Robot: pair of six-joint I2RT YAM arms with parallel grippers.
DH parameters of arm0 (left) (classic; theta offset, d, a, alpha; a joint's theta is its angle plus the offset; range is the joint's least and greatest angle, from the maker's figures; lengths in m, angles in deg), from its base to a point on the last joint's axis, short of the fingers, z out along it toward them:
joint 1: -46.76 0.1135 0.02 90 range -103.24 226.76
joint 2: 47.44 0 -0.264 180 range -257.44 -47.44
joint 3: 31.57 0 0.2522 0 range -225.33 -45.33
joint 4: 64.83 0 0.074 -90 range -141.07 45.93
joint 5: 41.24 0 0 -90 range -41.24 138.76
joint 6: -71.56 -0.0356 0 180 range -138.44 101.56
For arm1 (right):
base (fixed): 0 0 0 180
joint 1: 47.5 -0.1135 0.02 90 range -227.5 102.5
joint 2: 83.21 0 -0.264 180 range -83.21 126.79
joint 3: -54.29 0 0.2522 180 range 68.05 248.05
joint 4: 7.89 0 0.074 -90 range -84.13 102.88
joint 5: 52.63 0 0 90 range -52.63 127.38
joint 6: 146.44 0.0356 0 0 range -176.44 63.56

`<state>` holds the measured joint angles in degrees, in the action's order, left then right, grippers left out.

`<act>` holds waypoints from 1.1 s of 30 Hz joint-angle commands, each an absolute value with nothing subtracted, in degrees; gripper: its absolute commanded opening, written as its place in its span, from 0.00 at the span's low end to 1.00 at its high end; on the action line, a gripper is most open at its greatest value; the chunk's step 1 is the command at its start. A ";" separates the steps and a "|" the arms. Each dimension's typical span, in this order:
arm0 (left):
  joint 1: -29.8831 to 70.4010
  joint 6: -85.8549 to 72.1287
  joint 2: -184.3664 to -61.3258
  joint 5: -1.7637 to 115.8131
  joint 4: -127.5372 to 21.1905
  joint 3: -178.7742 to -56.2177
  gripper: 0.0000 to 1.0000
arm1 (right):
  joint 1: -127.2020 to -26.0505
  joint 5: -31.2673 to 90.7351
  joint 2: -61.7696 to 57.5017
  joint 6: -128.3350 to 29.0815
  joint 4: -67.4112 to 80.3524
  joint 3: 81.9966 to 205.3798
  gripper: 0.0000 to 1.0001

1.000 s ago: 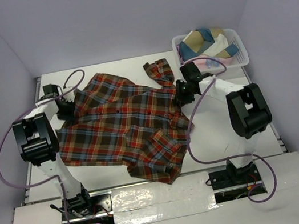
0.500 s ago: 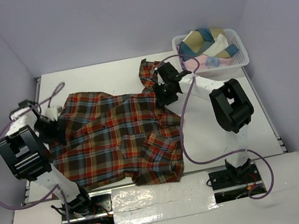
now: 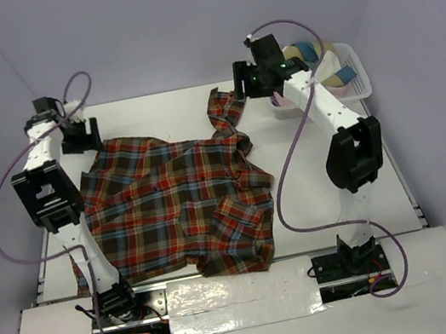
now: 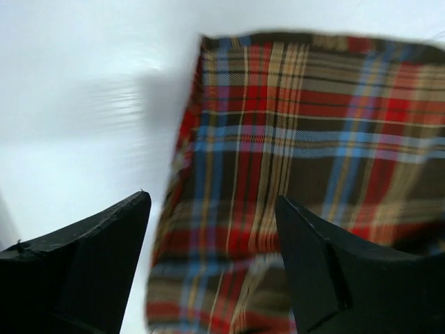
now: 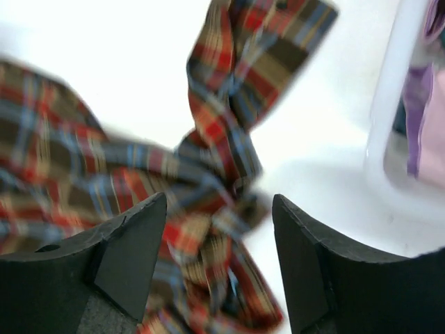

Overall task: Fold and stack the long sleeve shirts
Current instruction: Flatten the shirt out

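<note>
Shirt (image 3: pixel 173 202): plaid flannel in red-orange, brown and blue; lies spread front-up on smooth white worktop (image 3: pixel 325 157), mostly flat, near hem rumpled, chest pocket toward the right. One sleeve (image 3: pixel 226 110) bunched and twisted at far side. Left gripper (image 4: pixel 210 202) above shirt's far-left corner, jaws wide apart, holding nothing. Right gripper (image 5: pixel 220 202) over twisted sleeve, jaws apart, empty. White slotted plastic basket (image 3: pixel 362 89) far right, soft cloth inside
</note>
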<state>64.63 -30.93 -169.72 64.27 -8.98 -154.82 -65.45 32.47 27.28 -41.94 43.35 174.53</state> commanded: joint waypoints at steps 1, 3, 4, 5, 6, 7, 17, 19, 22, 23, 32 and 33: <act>62.67 -26.35 -173.38 59.76 -10.55 -155.80 0.86 | -66.05 38.77 35.24 -35.97 48.33 180.63 0.70; 61.62 -26.53 -175.31 58.87 -12.21 -156.68 0.87 | -65.87 41.41 42.08 -33.96 48.59 184.39 0.71; 61.35 -26.53 -175.84 59.04 -12.48 -157.12 0.87 | -66.04 41.77 42.12 -33.33 48.94 186.34 0.71; 60.83 -26.62 -176.46 59.57 -12.75 -157.65 0.88 | -65.96 41.68 46.21 -32.63 49.55 188.27 0.71; 60.65 -26.62 -177.51 59.66 -13.36 -157.82 0.88 | -66.04 41.42 48.25 -31.40 51.21 192.81 0.71; 60.30 -26.53 -177.95 59.23 -13.71 -158.17 0.88 | -66.31 41.24 52.10 -30.78 51.92 195.12 0.71; 60.21 -24.68 -185.42 58.25 -13.63 -162.83 0.94 | -67.45 39.05 61.62 -24.54 51.14 202.52 0.70; 60.03 -23.89 -186.91 59.83 -12.84 -163.80 0.92 | -67.54 37.47 63.56 -23.75 50.96 204.10 0.69; 59.77 -23.10 -187.01 63.78 -12.92 -162.41 0.85 | -67.80 33.16 65.14 -22.87 49.91 204.55 0.58; 59.68 -22.93 -186.58 64.66 -13.80 -161.88 0.80 | -67.72 32.55 65.32 -22.61 48.60 204.11 0.52; 61.34 -21.96 -179.64 71.96 -19.59 -159.15 0.00 | -63.94 29.27 54.80 -24.43 33.49 198.75 0.00; 62.65 -21.96 -177.54 72.31 -23.26 -156.88 0.00 | -63.59 30.42 52.86 -25.32 32.43 198.57 0.00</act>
<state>60.47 -22.69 -183.77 67.92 -18.21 -159.76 -65.78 28.80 63.30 -23.10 40.88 198.29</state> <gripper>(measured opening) 0.029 0.011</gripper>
